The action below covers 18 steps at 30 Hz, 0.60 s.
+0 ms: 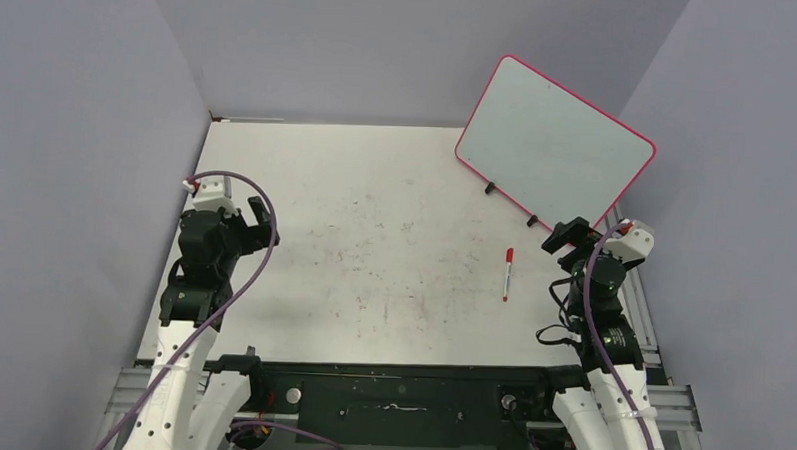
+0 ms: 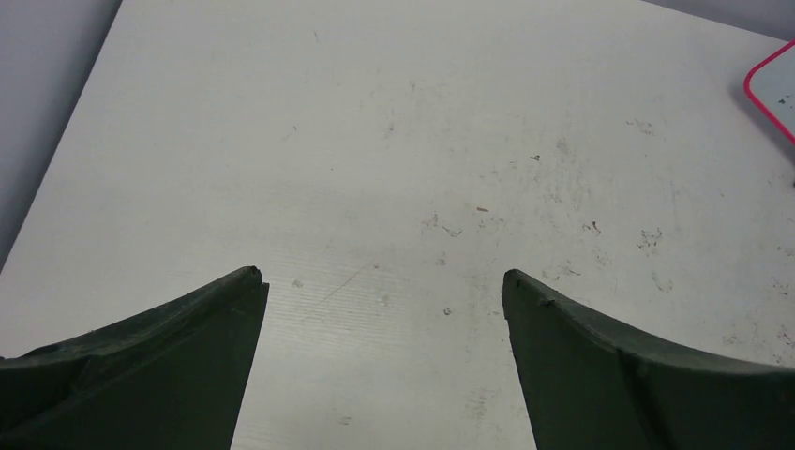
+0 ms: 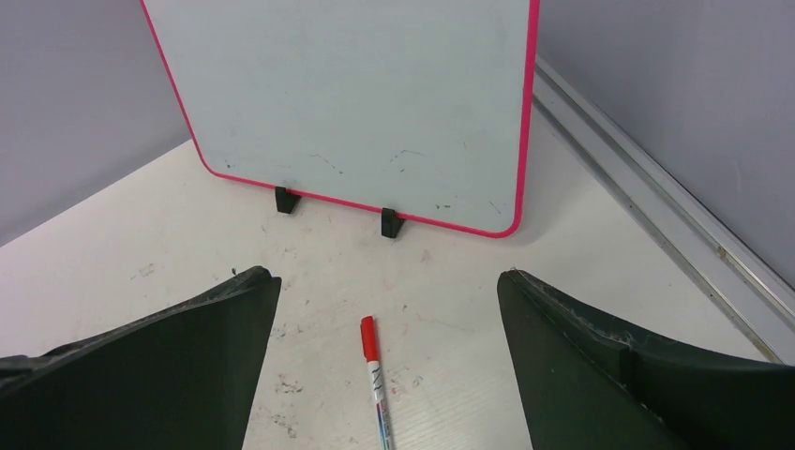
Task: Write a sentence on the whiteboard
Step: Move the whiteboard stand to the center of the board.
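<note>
At the table's [image 1: 376, 184] far right, top view, the whiteboard [image 1: 558, 141] is standing on two black feet [image 1: 489, 187], a red-capped marker [image 1: 508, 274] lying just before it, near the right gripper [image 1: 566, 234]. Left wrist: the left gripper [image 2: 382, 277] is hanging wide open over the scuffed table. Right wrist: jaws are gaping, gripping nothing, marker lying between them, whiteboard facing them.

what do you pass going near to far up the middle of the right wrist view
marker lying on the table, red cap at its far end → two black feet → whiteboard, standing with nothing written on it
</note>
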Tool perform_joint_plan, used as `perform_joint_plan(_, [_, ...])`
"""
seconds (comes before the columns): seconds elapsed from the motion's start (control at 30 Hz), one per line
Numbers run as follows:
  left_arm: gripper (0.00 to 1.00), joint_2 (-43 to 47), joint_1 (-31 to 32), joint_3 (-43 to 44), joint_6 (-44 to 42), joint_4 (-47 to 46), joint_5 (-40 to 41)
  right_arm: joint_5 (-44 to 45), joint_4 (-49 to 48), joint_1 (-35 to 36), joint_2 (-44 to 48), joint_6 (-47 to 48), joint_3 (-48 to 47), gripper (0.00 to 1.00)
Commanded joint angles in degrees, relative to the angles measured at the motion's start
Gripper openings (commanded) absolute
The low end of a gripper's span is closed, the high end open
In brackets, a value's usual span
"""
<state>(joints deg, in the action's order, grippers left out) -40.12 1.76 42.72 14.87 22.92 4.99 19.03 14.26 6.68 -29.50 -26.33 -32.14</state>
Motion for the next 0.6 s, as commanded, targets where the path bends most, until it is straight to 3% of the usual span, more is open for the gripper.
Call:
perform_joint_plan(0.0, [0.96, -0.8, -0.2, 2.8, 2.0, -2.1, 1.4, 0.6, -0.7, -0.1, 0.5, -0.3, -2.2, 0.90])
perform_joint_plan(0.2, [0.96, -1.3, 0.0, 2.6, 3.4, -2.1, 3.1, 0.0, -0.7, -0.1, 0.9, -0.1, -2.3, 0.90])
perform_joint_plan(0.33, [0.96, -1.9, 0.8, 2.6, -0.5, -2.6, -0.1, -1.7, -1.6, -0.1, 0.1, 1.2, -2.9, 0.90])
perform_joint_plan(0.57, [0.96, -11.6, 7.5, 13.8, -1.2, -1.1, 0.3, -6.4, -3.9, 0.5, -9.3, -1.0, -6.4, 0.90])
